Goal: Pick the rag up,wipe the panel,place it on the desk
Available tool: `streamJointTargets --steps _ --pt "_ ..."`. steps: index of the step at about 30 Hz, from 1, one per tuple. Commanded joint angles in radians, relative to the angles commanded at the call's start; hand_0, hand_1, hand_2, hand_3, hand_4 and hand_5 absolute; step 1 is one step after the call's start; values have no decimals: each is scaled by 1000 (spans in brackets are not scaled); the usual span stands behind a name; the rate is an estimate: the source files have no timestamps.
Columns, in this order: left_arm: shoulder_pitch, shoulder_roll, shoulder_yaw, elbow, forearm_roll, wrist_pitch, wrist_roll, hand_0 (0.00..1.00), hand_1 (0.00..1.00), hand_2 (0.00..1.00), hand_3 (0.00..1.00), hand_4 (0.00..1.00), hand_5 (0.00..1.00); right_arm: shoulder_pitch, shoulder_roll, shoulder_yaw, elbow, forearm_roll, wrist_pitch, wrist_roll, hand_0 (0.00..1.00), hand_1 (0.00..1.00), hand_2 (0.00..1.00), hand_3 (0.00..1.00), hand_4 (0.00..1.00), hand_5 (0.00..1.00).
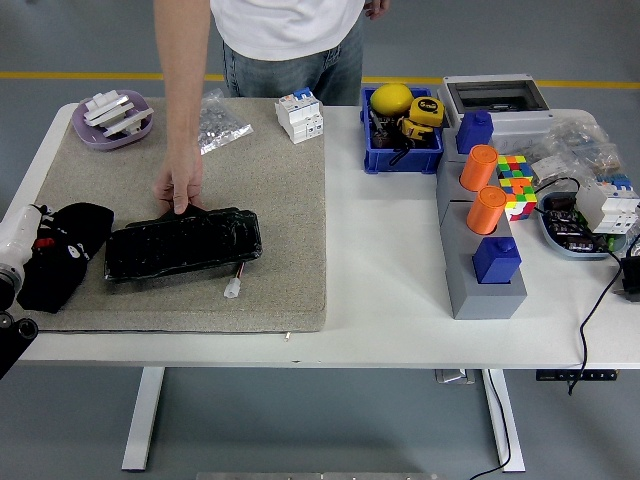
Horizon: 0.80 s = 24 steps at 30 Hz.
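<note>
Beige mat [280, 215] | left hand [18, 262] at rag [62, 255] | person's hand [178, 186] on panel [180, 244]

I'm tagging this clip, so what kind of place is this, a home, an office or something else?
Most likely a lab or workshop test bench, not a home: a white table on a grey floor with a yellow line, breaker modules, a tape measure and a grey block fixture.

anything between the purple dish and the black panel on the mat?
Head view: only bare mat between the purple dish and the black panel. The person's hand touches the panel's far edge, right of that stretch.
</note>
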Motion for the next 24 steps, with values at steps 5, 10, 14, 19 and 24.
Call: streamJointTargets --steps 5,10,14,19,24 --pt "-3 2 8 1 26 31 -2 249 127 520 498 121 2 1 1 5 0 -2 0 -1 712 439 629 617 998 547" --pt "3 9 -9 -17 57 52 -7 239 126 503 467 108 2 3 1 6 0 0 1 -1 713 438 629 616 998 547" --pt "34 13 -68 -80 102 49 20 239 131 512 474 156 2 3 0 10 0 -1 3 -3 713 439 629 616 998 547" --pt "106 5 -172 -232 184 44 84 215 127 510 482 170 2 -1 -2 15 0 -1 5 -4 713 439 629 617 998 547" --pt "170 -9 -216 -362 191 44 142 215 127 510 482 170 2 0 -1 32 0 -12 5 -2 713 439 629 617 998 547"
